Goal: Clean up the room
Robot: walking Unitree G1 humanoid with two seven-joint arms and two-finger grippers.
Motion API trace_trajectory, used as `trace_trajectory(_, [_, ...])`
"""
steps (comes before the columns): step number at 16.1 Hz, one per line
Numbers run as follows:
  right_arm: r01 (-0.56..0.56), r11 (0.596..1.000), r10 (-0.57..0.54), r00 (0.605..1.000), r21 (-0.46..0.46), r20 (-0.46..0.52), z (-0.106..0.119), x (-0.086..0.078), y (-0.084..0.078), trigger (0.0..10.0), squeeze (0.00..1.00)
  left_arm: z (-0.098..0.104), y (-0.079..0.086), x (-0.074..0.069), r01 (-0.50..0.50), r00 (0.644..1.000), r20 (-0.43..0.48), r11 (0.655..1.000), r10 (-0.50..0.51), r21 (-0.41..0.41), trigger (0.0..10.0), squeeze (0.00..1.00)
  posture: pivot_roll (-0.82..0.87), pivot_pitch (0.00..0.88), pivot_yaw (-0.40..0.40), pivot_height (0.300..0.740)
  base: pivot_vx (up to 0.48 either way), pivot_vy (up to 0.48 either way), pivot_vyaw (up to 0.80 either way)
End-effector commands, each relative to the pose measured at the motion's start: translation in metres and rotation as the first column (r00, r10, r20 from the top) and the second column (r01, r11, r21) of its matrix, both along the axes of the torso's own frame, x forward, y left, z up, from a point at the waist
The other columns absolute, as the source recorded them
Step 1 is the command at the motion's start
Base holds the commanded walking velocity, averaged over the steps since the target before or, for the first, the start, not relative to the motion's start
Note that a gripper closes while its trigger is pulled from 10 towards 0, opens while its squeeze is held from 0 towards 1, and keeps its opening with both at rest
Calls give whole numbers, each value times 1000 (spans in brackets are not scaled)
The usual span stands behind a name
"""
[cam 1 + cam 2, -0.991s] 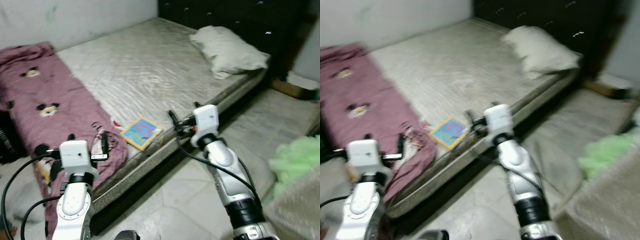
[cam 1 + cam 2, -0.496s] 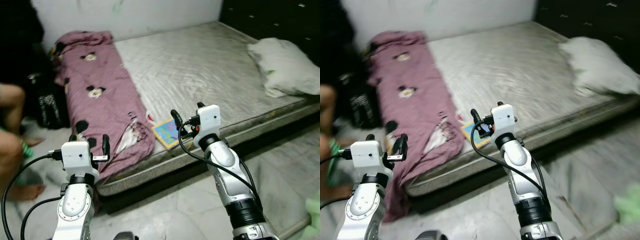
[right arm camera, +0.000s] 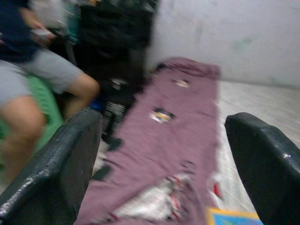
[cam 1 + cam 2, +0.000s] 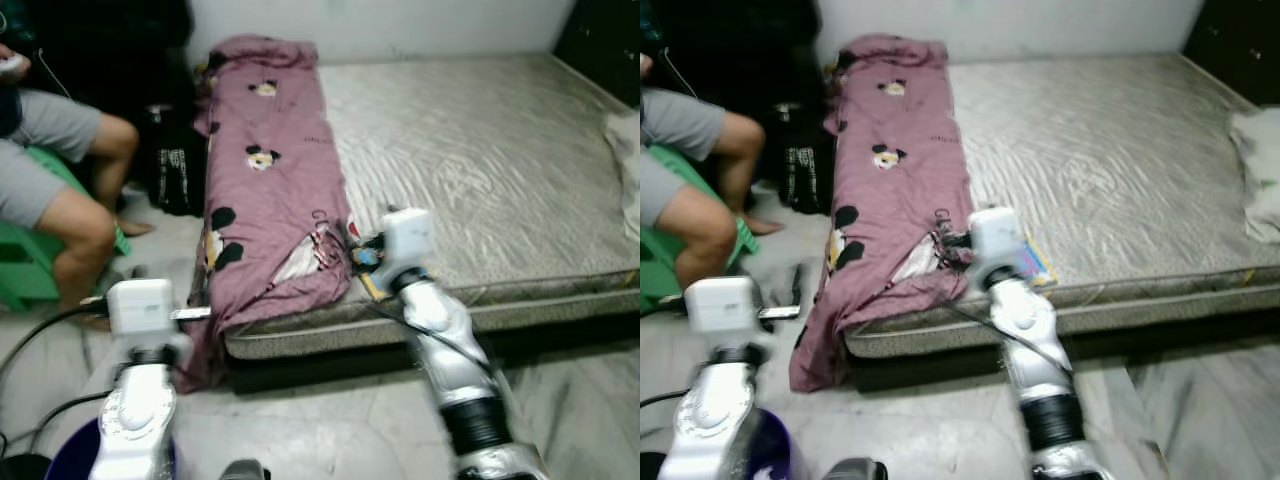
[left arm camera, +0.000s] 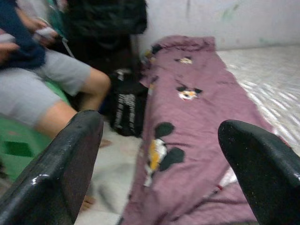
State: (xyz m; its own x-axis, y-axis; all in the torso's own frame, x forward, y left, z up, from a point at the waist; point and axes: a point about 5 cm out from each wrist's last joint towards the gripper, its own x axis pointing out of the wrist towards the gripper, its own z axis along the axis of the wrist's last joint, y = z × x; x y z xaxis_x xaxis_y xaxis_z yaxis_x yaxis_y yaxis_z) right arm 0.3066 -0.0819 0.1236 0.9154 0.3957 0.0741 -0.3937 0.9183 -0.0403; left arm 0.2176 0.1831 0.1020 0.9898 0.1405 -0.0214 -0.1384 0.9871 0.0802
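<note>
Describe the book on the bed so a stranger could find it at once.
Start at the bare grey mattress and go to its near edge, just beside the mauve cartoon-print blanket. The book lies flat there, small, blue with a yellow border, the one brightly coloured thing on the mattress.

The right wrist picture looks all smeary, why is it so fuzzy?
Right wrist view: motion blur smears the pink blanket and the seated person; only the near black fingers look crisp. Eye views: the arms are blurred too. Left wrist view: somewhat sharper.

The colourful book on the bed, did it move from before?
No. The book lies by the pink blanket's torn end at the mattress edge, as earlier; the camera turned.
</note>
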Motion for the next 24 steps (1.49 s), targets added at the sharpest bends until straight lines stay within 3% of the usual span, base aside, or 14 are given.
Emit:
trace_trajectory(1, [24, 1000, -24, 1000, -11, 1, 1, 2, -10, 10000, 0, 2, -4, 0, 13, 1000, 8, 1000, -13, -5, 10000, 0, -46, 18, -8, 740, 0, 0, 800])
trace_trajectory(10, [49, 999, -49, 999, 22, -15, -1, 4, -12, 10000, 0, 5, -11, -1, 85, 996, 35, 996, -84, -21, 10000, 0, -41, 8, -3, 740, 0, 0, 159])
trace_trajectory(24, [63, 998, -63, 998, 3, -15, -2, 7, -16, 10000, 0, 5, -11, 0, 93, 995, 37, 995, -92, -32, 10000, 0, -45, 9, -6, 740, 316, 0, 0])
